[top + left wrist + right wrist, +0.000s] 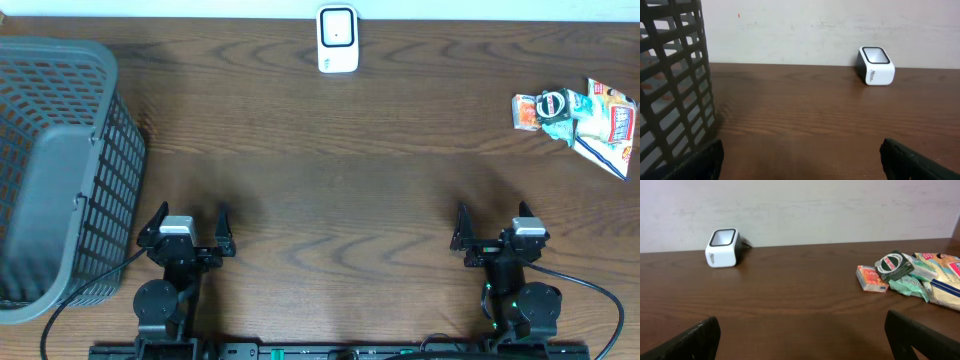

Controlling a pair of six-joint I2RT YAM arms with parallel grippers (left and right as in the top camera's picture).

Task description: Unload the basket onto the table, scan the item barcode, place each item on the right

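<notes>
**Overhead:** A dark brown wooden tabletop (330, 150) carries a white box-shaped barcode scanner with a dark window (338, 38) at the middle of its far edge. A heap of snack packets (575, 115) lies by the right edge towards the far corner, well apart from the scanner. A grey plastic lattice basket (60, 170) takes up the left edge. The left gripper (192, 213) and the right gripper (492, 212) sit near the near edge, each with jaws spread wide over bare wood.

**Left wrist:** Two black fingers (695, 162) show in the lower corners, wide apart and holding nothing. The basket wall rises at the left. The scanner stands by the far edge, its window facing up.

**Right wrist:** The black fingers (685, 340) are likewise spread wide, gripping nothing. The scanner sits at the far edge on the left. The heap lies to the right. A small orange packet (871, 278) is its nearest piece to the scanner, just beside a dark green round-labelled packet (894, 266).
</notes>
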